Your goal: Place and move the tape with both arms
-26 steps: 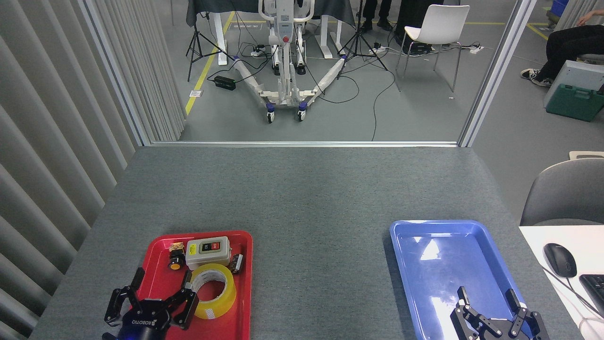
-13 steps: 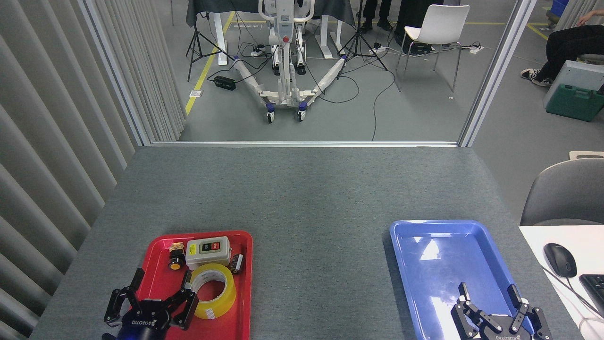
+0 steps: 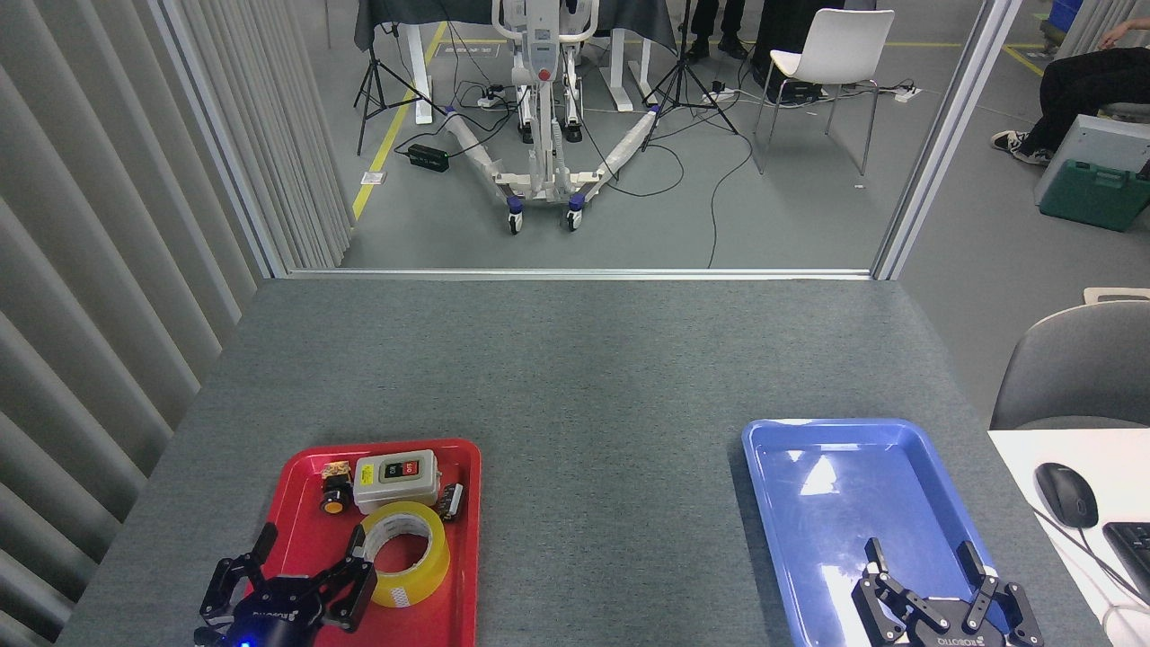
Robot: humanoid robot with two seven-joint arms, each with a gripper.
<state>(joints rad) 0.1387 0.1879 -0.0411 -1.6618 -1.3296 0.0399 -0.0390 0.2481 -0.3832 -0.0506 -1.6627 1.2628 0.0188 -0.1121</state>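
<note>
Yellow tape lying flat in red tray, at two o'clock from left gripper, fingers spread, empty. Right gripper spread over blue tray. Probably light, stiff, slick-sided; best pinched across the wall through the core.

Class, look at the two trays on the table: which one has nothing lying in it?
The blue tray, on the right. The red tray holds the tape, a grey switch box and small parts.

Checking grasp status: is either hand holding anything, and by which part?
Nothing is held. The left hand is open beside the tape; the right hand is open over the blue tray.
</note>
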